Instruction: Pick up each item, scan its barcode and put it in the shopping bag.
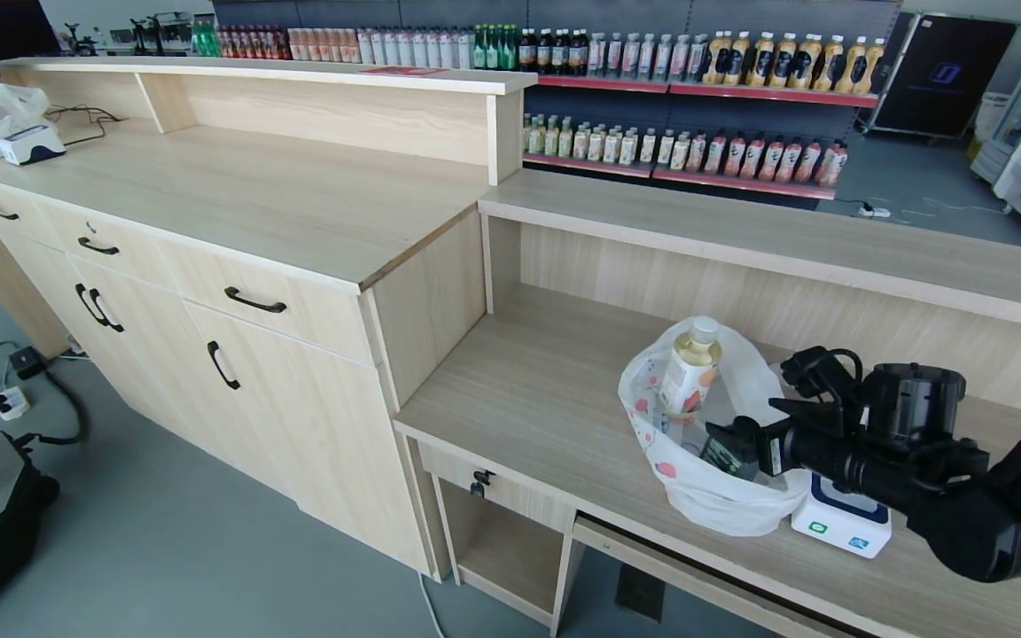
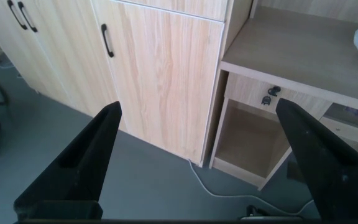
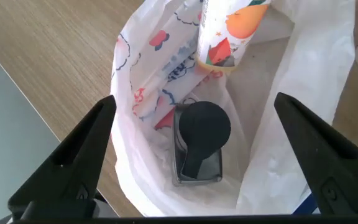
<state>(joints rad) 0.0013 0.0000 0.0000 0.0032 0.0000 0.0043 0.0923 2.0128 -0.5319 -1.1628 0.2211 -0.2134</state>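
The white printed shopping bag (image 1: 723, 505) stands on the low counter (image 1: 546, 381). A pale drink bottle (image 1: 690, 365) with an orange-printed label stands upright inside it. In the right wrist view the bag (image 3: 135, 81) lies wide open, with the bottle (image 3: 225, 31) and a dark item with a round black cap (image 3: 199, 142) lying on its bottom. My right gripper (image 1: 728, 447) (image 3: 196, 102) hangs open over the bag's mouth, with nothing between its fingers. My left gripper (image 2: 197, 106) is open and empty, high in front of the cabinet door (image 2: 166, 74).
A white and blue scanner (image 1: 840, 525) sits on the counter just right of the bag. The taller counter (image 1: 236, 195) to the left carries another scanner (image 1: 30, 144) and a bag at its far end. Shelves of bottles (image 1: 679, 97) line the back.
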